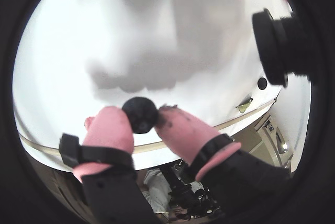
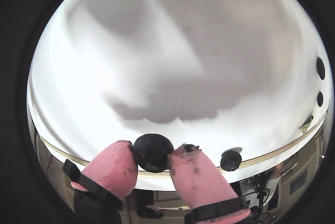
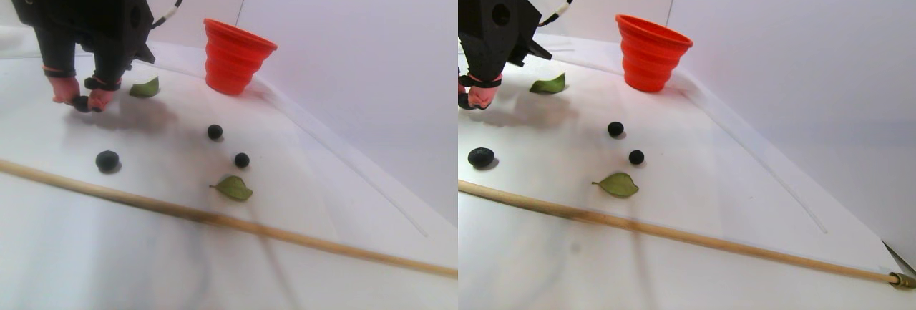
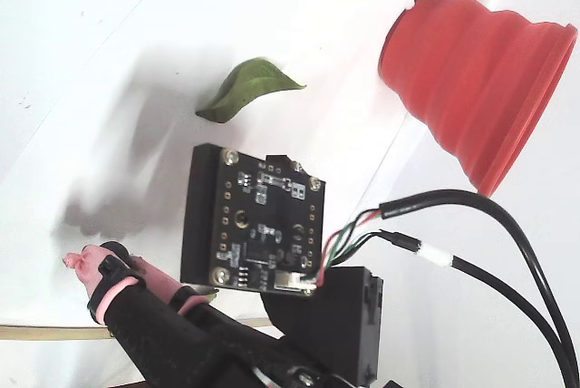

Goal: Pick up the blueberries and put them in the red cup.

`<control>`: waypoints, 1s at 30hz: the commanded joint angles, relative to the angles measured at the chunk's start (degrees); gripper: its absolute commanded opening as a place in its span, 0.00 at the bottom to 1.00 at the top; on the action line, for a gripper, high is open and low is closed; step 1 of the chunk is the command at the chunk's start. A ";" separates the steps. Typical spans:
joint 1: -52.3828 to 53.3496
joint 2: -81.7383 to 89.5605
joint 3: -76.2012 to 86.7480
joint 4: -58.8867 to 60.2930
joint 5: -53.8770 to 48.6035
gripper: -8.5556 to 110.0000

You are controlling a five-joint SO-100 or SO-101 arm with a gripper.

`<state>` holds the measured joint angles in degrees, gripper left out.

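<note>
Tool clamped on one of the blueberries, berry pinched between the two pink fingertips, clear in both wrist views. Held just above the white worktop, shadow right underneath. Three more berries lying loose in the stereo pair view: one near the wooden stick, two further right, well apart from the tool. Red cup standing upright at the back near the wall, well apart from the held berry. One green leaf between tool and cup, another leaf just beside the rightmost berry. Wooden stick lying diagonally across the front.
</note>
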<state>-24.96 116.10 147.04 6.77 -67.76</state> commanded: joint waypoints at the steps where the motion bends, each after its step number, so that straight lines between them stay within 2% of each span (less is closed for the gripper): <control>1: 0.79 6.33 0.44 2.20 -0.09 0.16; 30: 12.39 25.14 -0.88 19.95 -8.70 0.16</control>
<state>-14.33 135.62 147.04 25.58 -75.76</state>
